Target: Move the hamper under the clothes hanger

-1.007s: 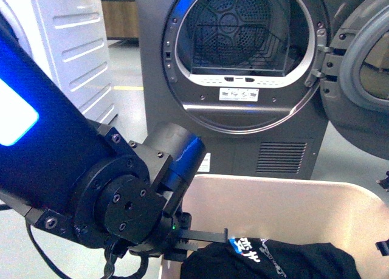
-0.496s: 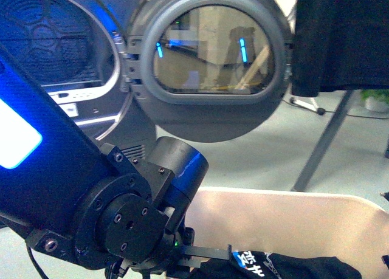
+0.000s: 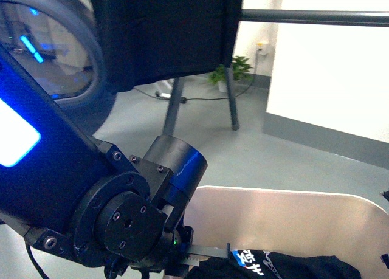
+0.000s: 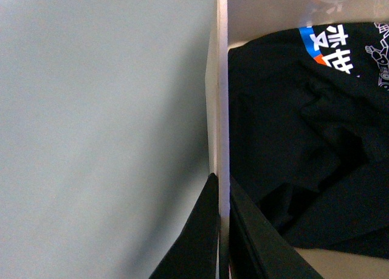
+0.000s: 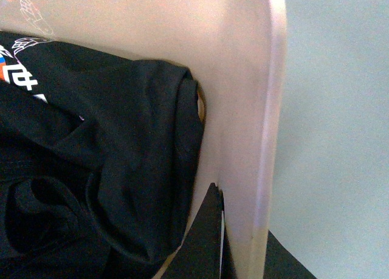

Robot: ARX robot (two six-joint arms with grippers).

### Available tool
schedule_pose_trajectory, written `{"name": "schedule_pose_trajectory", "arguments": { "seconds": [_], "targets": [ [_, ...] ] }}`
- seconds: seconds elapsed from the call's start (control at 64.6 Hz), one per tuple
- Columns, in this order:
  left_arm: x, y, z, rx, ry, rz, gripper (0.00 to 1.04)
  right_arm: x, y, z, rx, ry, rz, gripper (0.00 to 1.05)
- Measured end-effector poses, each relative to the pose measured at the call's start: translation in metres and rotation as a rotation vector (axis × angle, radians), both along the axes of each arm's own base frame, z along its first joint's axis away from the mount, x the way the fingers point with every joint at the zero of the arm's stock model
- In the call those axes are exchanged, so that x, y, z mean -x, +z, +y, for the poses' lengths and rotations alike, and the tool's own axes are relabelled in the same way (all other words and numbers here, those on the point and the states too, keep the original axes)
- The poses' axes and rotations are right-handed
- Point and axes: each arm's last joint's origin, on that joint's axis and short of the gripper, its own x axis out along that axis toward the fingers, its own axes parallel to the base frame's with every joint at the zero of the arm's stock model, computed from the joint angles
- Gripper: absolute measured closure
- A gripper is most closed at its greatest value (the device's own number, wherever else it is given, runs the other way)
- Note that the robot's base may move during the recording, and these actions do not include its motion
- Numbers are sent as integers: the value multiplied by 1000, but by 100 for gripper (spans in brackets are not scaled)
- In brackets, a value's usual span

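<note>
The beige hamper (image 3: 273, 200) sits low at the front right with black clothes (image 3: 285, 267) in it. My left gripper (image 4: 222, 183) is shut on the hamper's thin side wall (image 4: 222, 78), one finger outside and one inside beside the black clothes (image 4: 304, 139). My right gripper (image 5: 242, 211) is shut on the opposite wall (image 5: 243, 78), next to the folded black garment (image 5: 91, 169). The clothes hanger (image 3: 316, 16) stands ahead: a dark horizontal bar at the top right, slanted legs (image 3: 173, 106) below, and a black garment (image 3: 164, 36) hanging from it.
The grey dryer's round door (image 3: 55, 54) fills the far left. My left arm (image 3: 121, 218) blocks the lower left of the front view. A potted plant (image 3: 231, 69) stands behind the rack legs. A white wall panel (image 3: 328, 78) is on the right, above grey floor (image 3: 292, 151).
The front view has swung right: the dryer has slid off to the left and the rack with its bar has come into view. Both grippers keep their hold on the hamper.
</note>
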Motion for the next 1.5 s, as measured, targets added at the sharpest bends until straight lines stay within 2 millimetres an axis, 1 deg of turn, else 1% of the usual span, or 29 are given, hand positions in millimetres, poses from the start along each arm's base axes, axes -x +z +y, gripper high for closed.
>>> {"name": "schedule_pose_trajectory", "arguments": {
  "seconds": [0.48,0.619,0.681,0.774,0.991,1.254,1.301,1.394,1.502],
  "targets": [
    [0,1,0,2,-2,-3,101,0,1,0,1,-1,-3,102],
    [3,1,-8,21,-34,6,101,2,1,-10,7,-30,0,102],
    [5,1,-10,23,-41,7,101,3,1,-11,8,-33,2,102],
    [4,1,-9,16,-33,3,101,2,1,-7,8,-21,2,102],
    [-2,2,3,-6,13,-9,101,-1,1,4,-3,17,-2,102],
    [0,1,-1,3,-2,-4,101,0,1,1,5,3,0,102],
    [-1,1,3,-6,13,-6,101,-1,1,5,-3,19,-2,102],
    [-3,2,6,-9,22,-9,101,-1,1,8,-9,28,-3,102],
    [-1,2,2,2,4,-4,101,0,1,2,-1,6,-1,102]
  ]
}}
